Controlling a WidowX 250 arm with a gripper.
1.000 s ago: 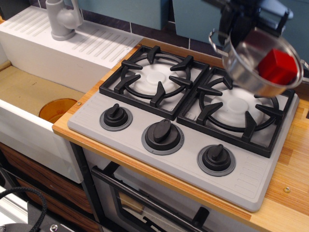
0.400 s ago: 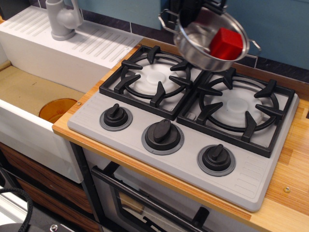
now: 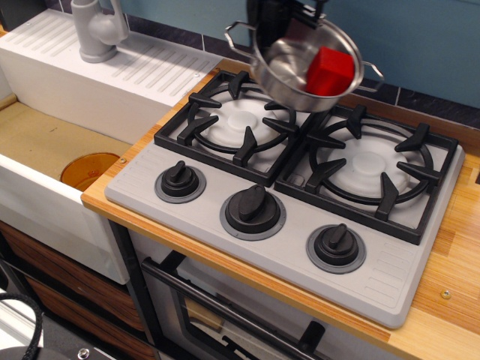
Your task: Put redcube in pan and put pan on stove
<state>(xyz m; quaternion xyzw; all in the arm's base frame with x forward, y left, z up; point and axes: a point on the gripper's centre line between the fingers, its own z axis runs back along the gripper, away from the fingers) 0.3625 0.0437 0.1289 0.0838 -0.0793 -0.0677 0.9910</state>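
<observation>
Pan [image 3: 300,69] w/ cube [image 3: 329,72] inside hangs tilted in the air over far edge of stove [image 3: 292,195], btwn the two burners. Looks light, stiff, slick steel; loose cube may slide or tip out. Best hold: rim or wire handle. Gripper [image 3: 279,16] grips pan's far rim, it seems; jaws hidden, can't tell spread.
</observation>
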